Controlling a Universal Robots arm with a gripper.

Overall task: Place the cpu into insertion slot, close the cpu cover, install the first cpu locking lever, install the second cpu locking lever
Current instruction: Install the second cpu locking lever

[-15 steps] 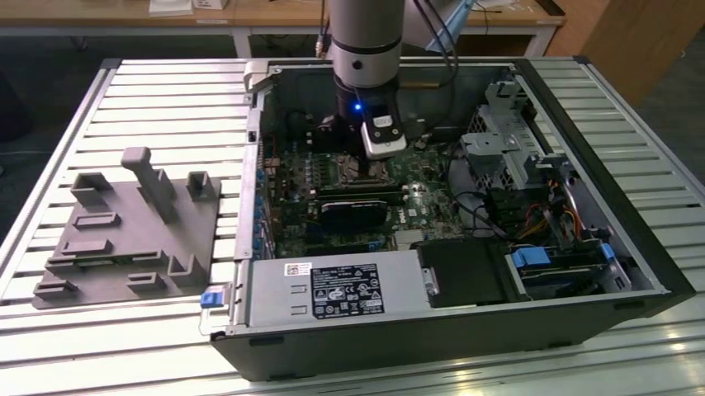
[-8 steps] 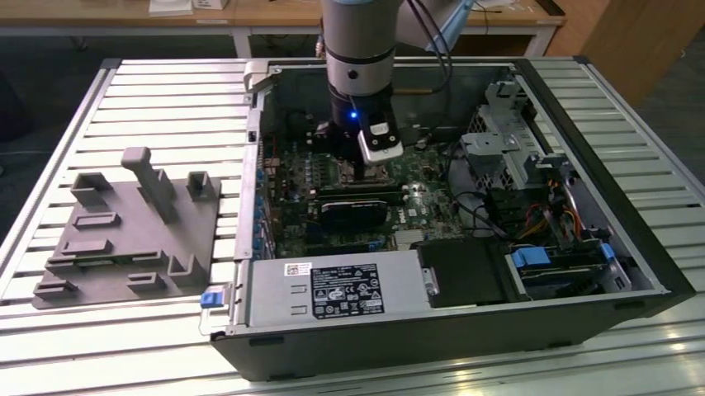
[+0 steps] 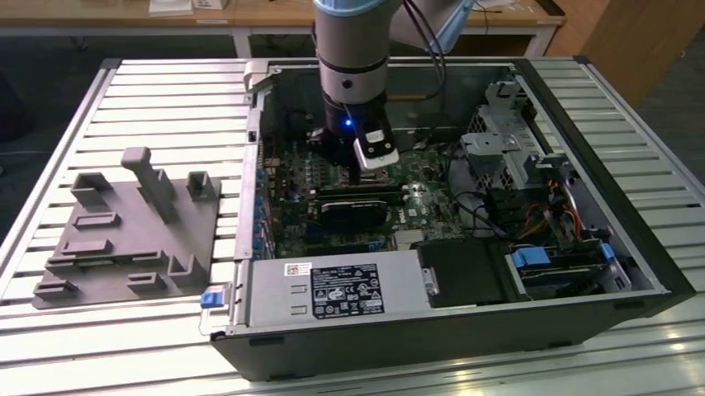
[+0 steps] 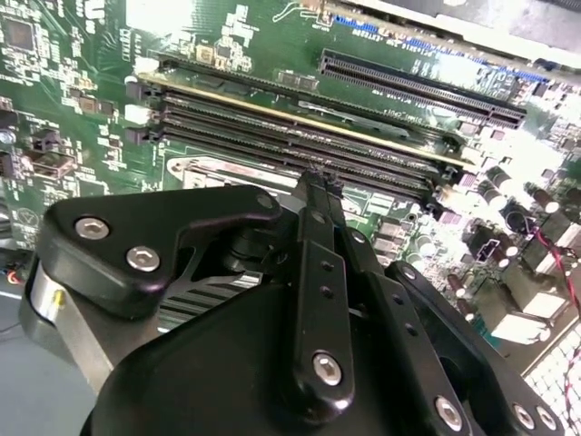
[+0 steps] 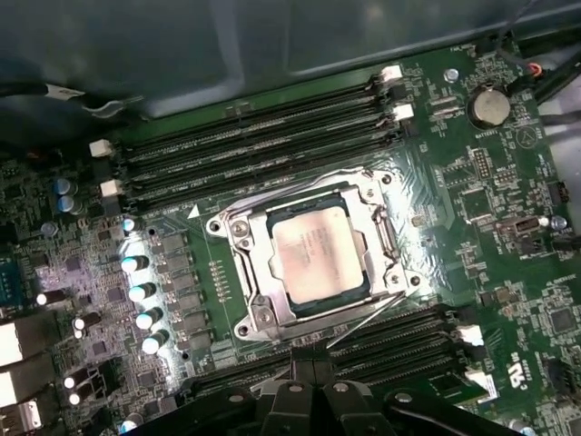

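In the first wrist view the cpu (image 5: 318,254), a dull silvery square, lies seated in the insertion slot (image 5: 259,313) on the green board. The cpu cover (image 5: 368,236), a silver frame with a window, lies flat around it. A thin wire locking lever (image 5: 372,313) runs at an angle from the socket's edge toward my fingertips. My gripper (image 5: 313,377) hangs just beside the socket, its black fingers pressed together. The second wrist view shows the same shut fingers (image 4: 320,195) over the socket's silver rim (image 4: 213,171). In the exterior view the gripper (image 3: 369,169) reaches down into the open computer case.
Long black memory slots (image 5: 254,150) flank the socket on two sides. A row of capacitors (image 5: 141,291) stands beside it. The silver labelled power-supply box (image 3: 330,293) fills the case's near corner, drive cages (image 3: 518,140) the exterior view's right. A grey fixture (image 3: 121,223) lies on the slatted table.
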